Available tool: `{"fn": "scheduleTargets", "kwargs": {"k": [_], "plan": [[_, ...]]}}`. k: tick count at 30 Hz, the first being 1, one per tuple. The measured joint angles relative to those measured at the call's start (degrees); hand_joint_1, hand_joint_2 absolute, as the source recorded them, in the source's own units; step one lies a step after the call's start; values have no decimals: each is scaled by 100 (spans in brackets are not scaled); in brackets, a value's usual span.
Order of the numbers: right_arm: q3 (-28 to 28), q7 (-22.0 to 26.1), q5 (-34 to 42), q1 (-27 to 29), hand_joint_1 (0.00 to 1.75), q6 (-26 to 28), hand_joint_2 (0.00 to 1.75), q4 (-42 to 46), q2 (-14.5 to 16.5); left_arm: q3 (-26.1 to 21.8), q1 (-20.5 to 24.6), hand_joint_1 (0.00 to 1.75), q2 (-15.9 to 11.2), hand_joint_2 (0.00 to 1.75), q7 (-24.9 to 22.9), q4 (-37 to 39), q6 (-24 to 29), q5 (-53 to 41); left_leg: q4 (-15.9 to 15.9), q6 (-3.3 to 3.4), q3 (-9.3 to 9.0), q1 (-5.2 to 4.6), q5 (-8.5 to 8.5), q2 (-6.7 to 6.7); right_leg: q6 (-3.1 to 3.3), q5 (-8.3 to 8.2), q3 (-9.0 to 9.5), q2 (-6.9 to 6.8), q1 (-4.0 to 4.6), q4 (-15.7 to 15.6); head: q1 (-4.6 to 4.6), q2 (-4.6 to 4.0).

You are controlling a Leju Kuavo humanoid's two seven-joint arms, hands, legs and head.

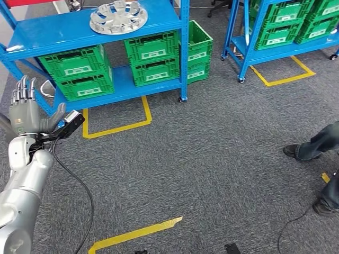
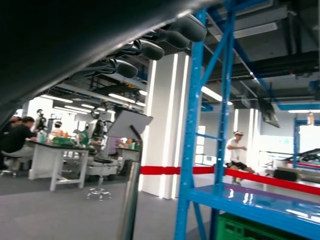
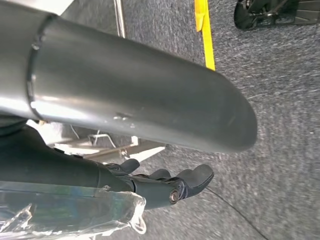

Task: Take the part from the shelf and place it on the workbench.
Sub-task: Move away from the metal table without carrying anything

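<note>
The left hand (image 1: 25,108) is hovering over grey carpet, fingers (image 1: 23,88) spread upward, holding nothing. Well beyond them, the silver wheel-cover part (image 1: 118,17) is lying on the blue shelf (image 1: 52,33), above green crates (image 1: 78,72). The right hand (image 3: 166,182) is hanging with fingers extended, empty.

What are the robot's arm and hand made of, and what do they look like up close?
The left arm is smooth silver shells. Its robot hand is grey with slim fingers, a thick thumb and a black box at the wrist trailing a black cable. The right robot hand has dark fingers.
</note>
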State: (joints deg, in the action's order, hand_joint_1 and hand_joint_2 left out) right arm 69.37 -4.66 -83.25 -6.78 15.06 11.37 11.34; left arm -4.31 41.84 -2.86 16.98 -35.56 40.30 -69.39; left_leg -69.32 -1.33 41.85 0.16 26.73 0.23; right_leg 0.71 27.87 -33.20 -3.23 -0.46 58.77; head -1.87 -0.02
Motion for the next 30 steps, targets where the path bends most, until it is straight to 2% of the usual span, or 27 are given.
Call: {"fn": "scheduleTargets", "kwargs": {"k": [2,3,4,6,7,8,10,11,12,13,14,15,16,17,18,19,20,21,22,24,25,26,27,28,29,30], "plan": [[1,0,0,-4,0,0,0,-1,4,1,43,0,2,0,0,3,1,2,743,126,-404,-91,-273,312,-15,40,42,-142,42,0,1,0],[1,0,0,-5,0,1,0,-1,6,2,69,0,5,0,0,3,1,3,979,179,-529,-138,-317,442,-29,60,56,-216,64,0,7,1],[1,0,1,-7,0,1,0,-1,8,4,85,0,4,0,0,4,1,3,1087,213,-579,-172,-303,508,-48,76,68,-292,81,-3,9,1],[2,-1,2,-20,0,2,0,-1,9,7,84,0,-11,0,0,7,2,5,1147,246,-595,-165,-304,380,-99,113,92,-423,96,-14,16,1],[3,-1,2,-26,0,3,0,-1,8,7,80,0,-16,0,0,8,3,5,1180,262,-612,-143,-319,305,-128,153,89,-358,88,14,18,1],[3,-2,2,-28,0,3,0,-1,8,7,85,0,-13,0,-1,10,5,6,1212,280,-630,-118,-337,231,-154,234,45,-219,78,125,26,0],[3,-2,1,-15,0,-10,0,-2,7,9,99,0,10,0,-2,23,7,5,1240,305,-646,-84,-352,77,-196,520,-229,152,45,707,45,0],[3,-3,1,-3,0,-22,0,-2,7,11,98,0,18,0,-4,39,5,1,1239,313,-645,-79,-351,-8,-212,670,-434,247,35,1101,52,0],[4,-4,1,9,0,-36,0,-2,7,14,90,0,21,0,-9,61,4,-5,1237,317,-646,-76,-350,-99,-231,753,-618,287,26,1419,56,0],[4,-5,1,15,0,-45,0,-2,7,18,84,0,24,0,-14,87,3,-13,1234,317,-647,-73,-347,-190,-249,731,-730,300,19,1558,58,0],[5,-7,0,17,0,-53,0,-2,7,26,79,0,24,0,-16,114,1,-21,1228,311,-650,-66,-345,-284,-264,593,-742,310,7,1481,60,0],[5,-7,-2,15,0,-60,0,-2,7,38,79,0,23,0,-8,138,-1,-28,1217,296,-653,-56,-339,-375,-278,366,-646,343,-12,1188,59,0],[5,-4,-3,11,0,-65,0,-2,9,57,80,0,22,0,10,160,-2,-37,1199,272,-652,-43,-327,-460,-292,145,-498,451,-42,804,61,0],[5,8,3,11,0,-70,0,-3,15,81,86,0,20,0,32,183,-3,-46,1165,239,-639,-38,-313,-533,-298,-6,-342,599,-77,437,61,0],[5,33,16,11,0,-73,0,-3,21,105,89,0,15,0,53,204,-2,-52,1139,202,-614,-29,-306,-599,-293,-79,-222,725,-99,192,61,1],[5,63,33,8,0,-73,0,-4,27,125,88,0,1,0,68,226,-2,-57,1122,165,-585,-18,-309,-657,-276,-78,-161,817,-106,83,61,1],[5,94,55,3,0,-73,0,-4,32,138,80,0,-17,0,78,248,-2,-58,1116,127,-560,-8,-319,-710,-244,-60,-135,823,-96,59,59,1],[6,117,70,-6,0,-72,0,-4,41,145,66,0,-39,0,87,264,-1,-58,1125,93,-547,7,-330,-764,-208,-65,-124,773,-92,61,60,2],[7,128,80,-14,0,-71,0,-3,50,150,54,0,-61,0,96,278,-1,-60,1105,61,-534,9,-316,-728,-171,-72,-111,729,-94,46,56,2],[9,141,88,-16,0,-69,0,-1,70,168,61,0,-84,0,109,296,1,-60,820,2,-402,-2,-147,-466,-97,-80,-76,642,-105,15,15,2],[9,145,90,-11,0,-68,0,0,73,183,69,0,-87,0,114,305,0,-59,510,-25,-251,-3,9,-286,-69,-75,-64,600,-96,11,-8,2],[9,149,91,-3,0,-69,0,0,77,201,74,0,-86,0,118,316,-5,-57,127,-47,-56,5,174,-173,-50,-66,-58,556,-88,10,-24,2],[10,154,93,6,0,-71,0,0,78,220,66,0,-84,0,129,332,-16,-57,-221,-60,129,16,294,-119,-42,-58,-55,513,-84,10,-24,2],[11,161,97,11,0,-74,0,0,79,237,54,0,-81,0,149,350,-34,-56,-426,-65,246,25,322,-99,-39,-50,-52,473,-80,11,-25,2],[12,167,101,12,0,-79,0,0,79,254,47,0,-81,0,182,368,-55,-56,-429,-59,260,32,245,-93,-40,-42,-47,441,-77,11,-25,2],[14,170,109,8,0,-85,0,0,79,272,47,0,-83,0,229,383,-90,-48,-220,-42,162,33,77,-92,-43,-33,-35,418,-73,11,-24,2]]}}
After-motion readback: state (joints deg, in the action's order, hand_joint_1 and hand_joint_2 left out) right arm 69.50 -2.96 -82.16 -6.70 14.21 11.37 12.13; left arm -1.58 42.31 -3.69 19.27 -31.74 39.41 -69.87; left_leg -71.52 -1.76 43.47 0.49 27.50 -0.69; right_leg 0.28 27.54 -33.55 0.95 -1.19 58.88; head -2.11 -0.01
